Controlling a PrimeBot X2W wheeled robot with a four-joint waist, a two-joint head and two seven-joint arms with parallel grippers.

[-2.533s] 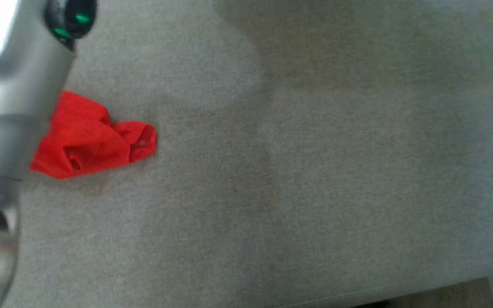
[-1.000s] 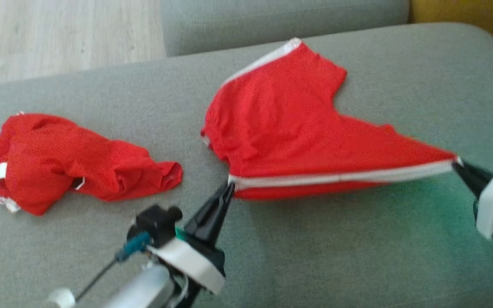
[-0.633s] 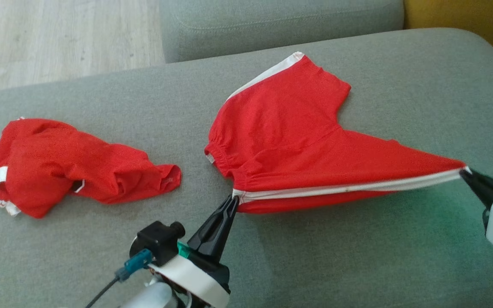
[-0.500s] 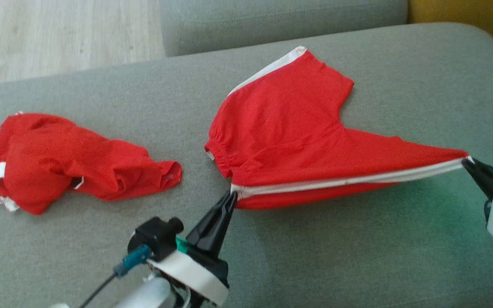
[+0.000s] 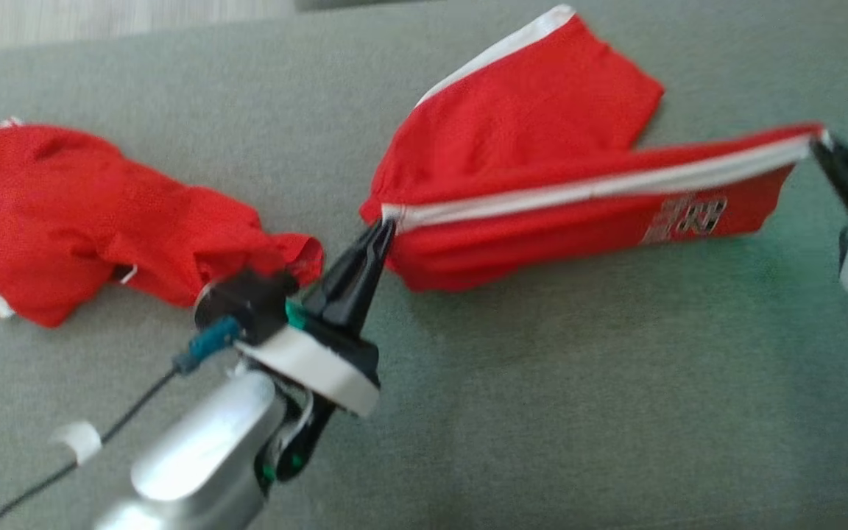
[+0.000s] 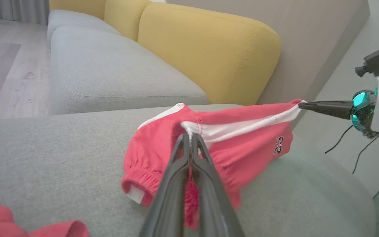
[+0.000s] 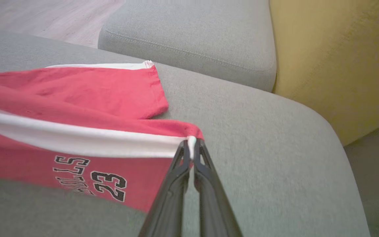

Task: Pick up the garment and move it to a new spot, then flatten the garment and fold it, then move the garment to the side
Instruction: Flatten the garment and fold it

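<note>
Now both hands are gripping the red shorts [image 5: 534, 125] by the white stripe [image 5: 578, 193]: left hand [image 5: 386, 225] at the waist, right hand [image 5: 815, 144] at the leg end. The shorts are hanging stretched over the grey sofa seat [image 5: 542, 412], partly resting on it. Flattening seems under way; folding and moving aside are waiting. I am counting two hands and two red garments, the second garment [image 5: 100, 213] lying crumpled on that seat.

The left hand [image 5: 383, 227] points up from the lower left on its silver forearm [image 5: 203, 456], fingers pressed together on one corner of the red shorts [image 5: 542, 125]. The right hand [image 5: 820, 146] stands at the right edge, closed on the other corner.
</note>
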